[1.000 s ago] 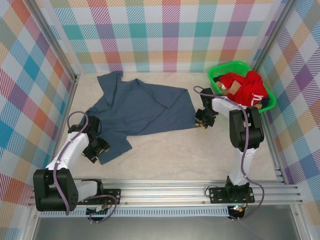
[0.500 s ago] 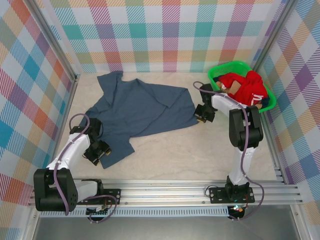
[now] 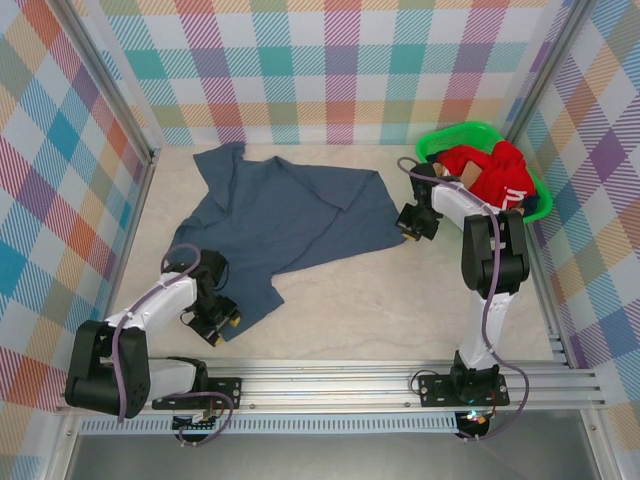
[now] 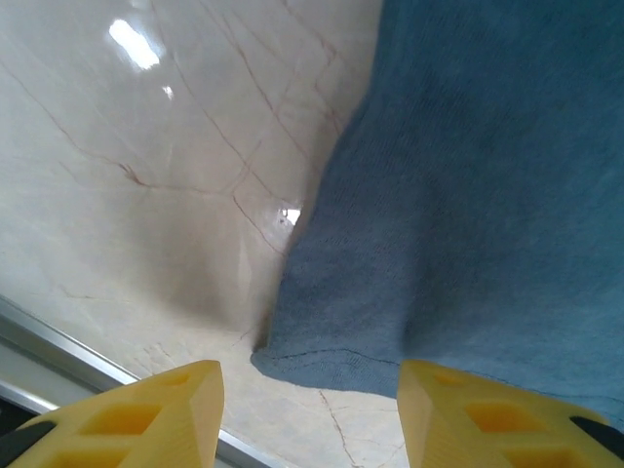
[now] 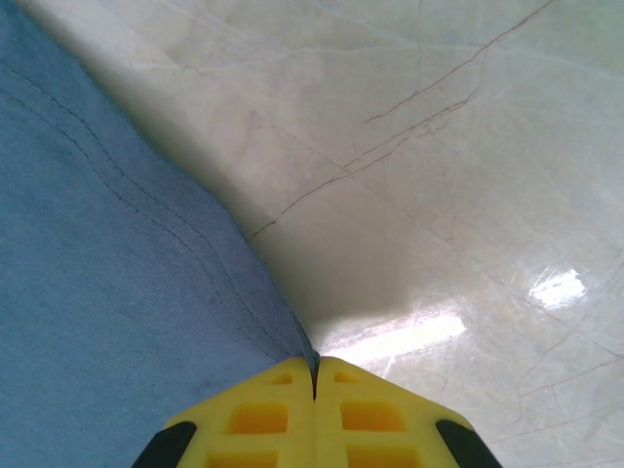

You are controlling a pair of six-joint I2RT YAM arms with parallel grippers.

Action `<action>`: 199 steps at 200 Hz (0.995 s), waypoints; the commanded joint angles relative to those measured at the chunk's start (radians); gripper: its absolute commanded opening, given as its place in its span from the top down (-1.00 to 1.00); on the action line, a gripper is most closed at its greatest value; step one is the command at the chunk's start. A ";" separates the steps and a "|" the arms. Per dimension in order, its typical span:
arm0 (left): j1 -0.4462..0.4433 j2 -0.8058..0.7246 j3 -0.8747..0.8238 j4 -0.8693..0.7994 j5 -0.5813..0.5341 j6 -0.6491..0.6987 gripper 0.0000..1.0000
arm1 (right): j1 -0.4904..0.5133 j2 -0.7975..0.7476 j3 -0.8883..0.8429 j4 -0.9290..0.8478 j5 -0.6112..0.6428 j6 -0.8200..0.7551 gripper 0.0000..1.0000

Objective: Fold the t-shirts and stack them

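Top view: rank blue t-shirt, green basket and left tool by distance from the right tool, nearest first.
1. blue t-shirt: its right corner is pinched in the shut right tool.
2. green basket: just behind, in the far right corner.
3. left tool: near left, open over the shirt's lower hem.

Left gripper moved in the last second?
Yes. In the top view the left gripper has slid right and closer to the near aluminium rail, at the blue t-shirt's near corner.

Bright, sharp, soft-shadowed views; overhead glare on the table point(image 4: 136, 44).
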 commanded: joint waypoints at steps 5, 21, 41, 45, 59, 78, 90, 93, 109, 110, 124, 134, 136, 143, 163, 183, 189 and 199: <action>-0.026 0.048 -0.020 0.064 0.016 -0.081 0.05 | 0.002 0.014 0.013 -0.028 -0.016 -0.003 1.00; -0.029 0.091 -0.015 0.083 -0.008 -0.062 0.12 | 0.002 0.013 0.008 -0.026 -0.022 -0.002 1.00; -0.029 0.122 -0.010 0.127 -0.051 -0.039 0.25 | 0.002 0.002 -0.008 -0.011 -0.041 0.000 1.00; -0.029 0.128 -0.006 0.136 -0.063 -0.033 0.28 | 0.002 -0.003 -0.014 -0.006 -0.047 -0.002 1.00; -0.030 0.149 0.022 0.162 -0.108 -0.010 0.58 | 0.002 -0.023 -0.033 0.014 -0.068 -0.003 1.00; -0.029 0.127 0.108 0.125 -0.205 0.010 1.00 | 0.004 -0.075 -0.047 0.026 -0.099 -0.001 1.00; -0.028 0.080 0.196 0.090 -0.285 0.022 1.00 | 0.006 -0.133 -0.053 0.048 -0.124 0.001 1.00; -0.028 0.069 0.219 0.081 -0.303 0.026 1.00 | 0.006 -0.148 -0.053 0.055 -0.130 0.001 1.00; -0.022 0.033 0.381 0.049 -0.396 0.059 1.00 | 0.009 -0.225 -0.021 0.071 -0.148 0.002 1.00; -0.022 0.031 0.391 0.048 -0.400 0.062 1.00 | 0.009 -0.229 -0.016 0.071 -0.149 0.002 1.00; -0.017 0.024 0.532 0.052 -0.447 0.098 1.00 | 0.009 -0.286 0.038 0.080 -0.149 0.006 1.00; -0.014 0.026 0.632 0.061 -0.469 0.126 1.00 | 0.009 -0.323 0.084 0.090 -0.151 0.010 1.00; -0.014 0.027 0.651 0.062 -0.471 0.130 1.00 | 0.009 -0.330 0.093 0.093 -0.151 0.009 1.00; -0.011 0.031 0.715 0.070 -0.482 0.149 1.00 | 0.009 -0.355 0.125 0.108 -0.157 0.011 1.00; -0.007 0.026 0.894 0.107 -0.518 0.206 1.00 | 0.009 -0.426 0.207 0.150 -0.173 0.021 1.00; -0.006 -0.004 1.048 0.163 -0.557 0.270 1.00 | 0.009 -0.504 0.271 0.183 -0.183 0.026 1.00; -0.006 -0.016 1.086 0.182 -0.564 0.296 1.00 | 0.009 -0.529 0.282 0.191 -0.185 0.025 1.00; -0.006 -0.040 1.139 0.220 -0.574 0.340 1.00 | 0.009 -0.573 0.299 0.199 -0.189 0.022 1.00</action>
